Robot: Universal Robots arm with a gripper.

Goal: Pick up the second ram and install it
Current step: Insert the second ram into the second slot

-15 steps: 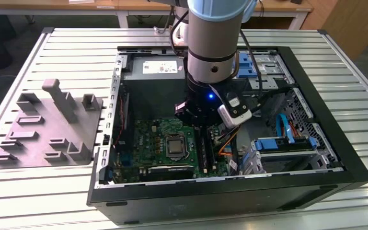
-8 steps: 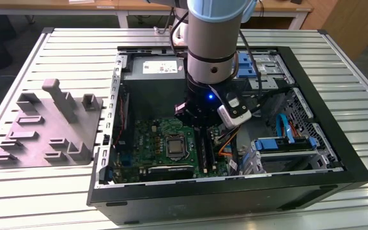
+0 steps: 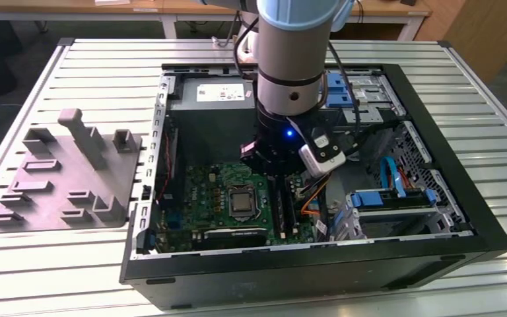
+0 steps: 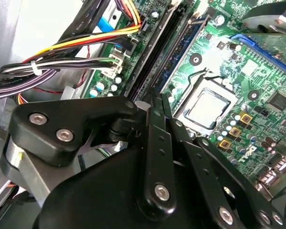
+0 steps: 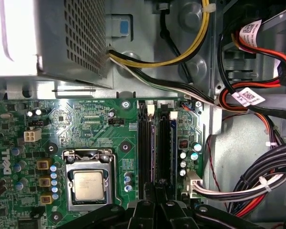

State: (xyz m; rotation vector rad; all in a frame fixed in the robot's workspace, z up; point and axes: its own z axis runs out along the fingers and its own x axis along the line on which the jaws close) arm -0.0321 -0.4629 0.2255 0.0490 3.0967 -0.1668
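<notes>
I have the arm reaching down into the open computer case on the table. In the second wrist view the gripper is clenched, its tips pinched together right over the near end of the black slot rails on the green circuit board. I cannot pick out the memory stick itself — it may be edge-on between the tips or down in a rail, and I cannot tell which. That doubt is my main worry: if the stick is in the grip and a little skewed, I judge a downward push could land it on a rail's lip instead of in the groove, or load one end first and flex the board. In the first wrist view the white latches at the far ends matter too — one not swung fully out would stop the stick seating. The rails lie just beside each other, so a small sideways error means the wrong one. The bundled cables run close beside the gripper's body and could snag, and the processor socket is near enough to be knocked.
</notes>
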